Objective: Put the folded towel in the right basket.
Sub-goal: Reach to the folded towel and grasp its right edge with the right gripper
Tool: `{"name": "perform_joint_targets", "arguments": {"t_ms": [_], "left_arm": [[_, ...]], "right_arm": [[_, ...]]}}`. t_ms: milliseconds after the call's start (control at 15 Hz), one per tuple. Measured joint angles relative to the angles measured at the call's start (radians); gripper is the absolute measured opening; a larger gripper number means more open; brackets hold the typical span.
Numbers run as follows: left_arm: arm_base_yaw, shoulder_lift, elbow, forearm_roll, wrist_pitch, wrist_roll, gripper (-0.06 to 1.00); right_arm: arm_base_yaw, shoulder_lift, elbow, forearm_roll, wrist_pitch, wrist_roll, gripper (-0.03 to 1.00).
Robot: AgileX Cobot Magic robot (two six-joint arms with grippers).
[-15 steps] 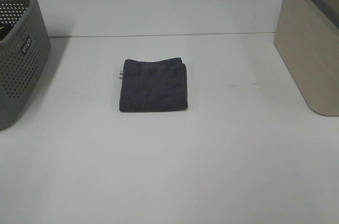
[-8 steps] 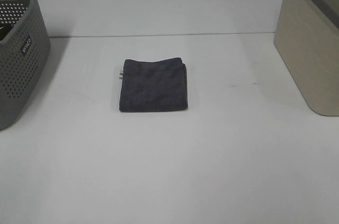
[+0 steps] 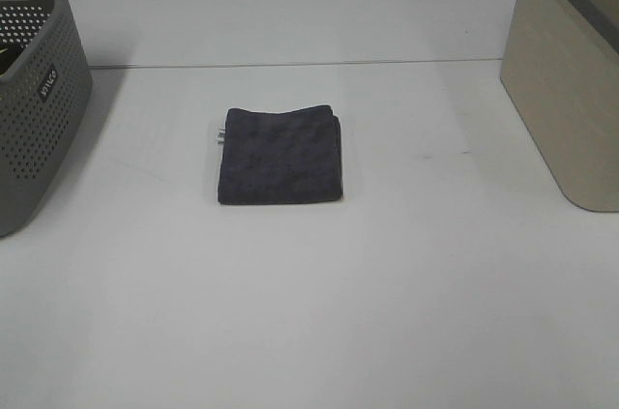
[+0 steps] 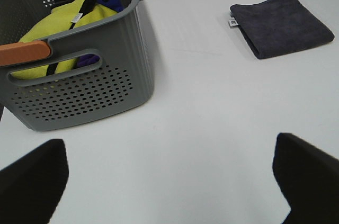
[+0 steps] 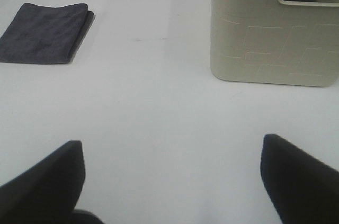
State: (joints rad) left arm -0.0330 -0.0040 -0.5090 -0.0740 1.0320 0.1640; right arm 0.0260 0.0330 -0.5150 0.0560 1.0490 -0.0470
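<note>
A dark grey folded towel [image 3: 280,155] lies flat on the white table near the middle. It also shows in the left wrist view [image 4: 280,24] and in the right wrist view [image 5: 45,32]. The beige right basket [image 3: 571,90] stands at the right edge, also in the right wrist view [image 5: 273,33]. My left gripper [image 4: 169,181] is open, its black fingertips [image 4: 32,181] wide apart, well short of the towel. My right gripper [image 5: 172,181] is open too, fingertips [image 5: 299,181] apart over bare table. Neither arm shows in the high view.
A grey perforated basket [image 3: 34,100] stands at the left edge. In the left wrist view it [image 4: 79,70] holds yellow and purple cloth. A table seam runs across the back behind the towel.
</note>
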Motion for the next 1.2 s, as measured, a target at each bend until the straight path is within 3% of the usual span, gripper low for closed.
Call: {"name": "perform_joint_targets", "arguments": {"t_ms": [467, 933, 1200], "left_arm": [[0.000, 0.000, 0.000, 0.000, 0.000, 0.000, 0.99], [0.000, 0.000, 0.000, 0.000, 0.000, 0.000, 0.99], [0.000, 0.000, 0.000, 0.000, 0.000, 0.000, 0.99]], "right_arm": [[0.000, 0.565, -0.195, 0.022, -0.203, 0.002, 0.79], [0.004, 1.176, -0.545, 0.083, -0.243, -0.062, 0.79], [0.153, 1.428, -0.745, 0.106, -0.241, -0.113, 0.78]]}}
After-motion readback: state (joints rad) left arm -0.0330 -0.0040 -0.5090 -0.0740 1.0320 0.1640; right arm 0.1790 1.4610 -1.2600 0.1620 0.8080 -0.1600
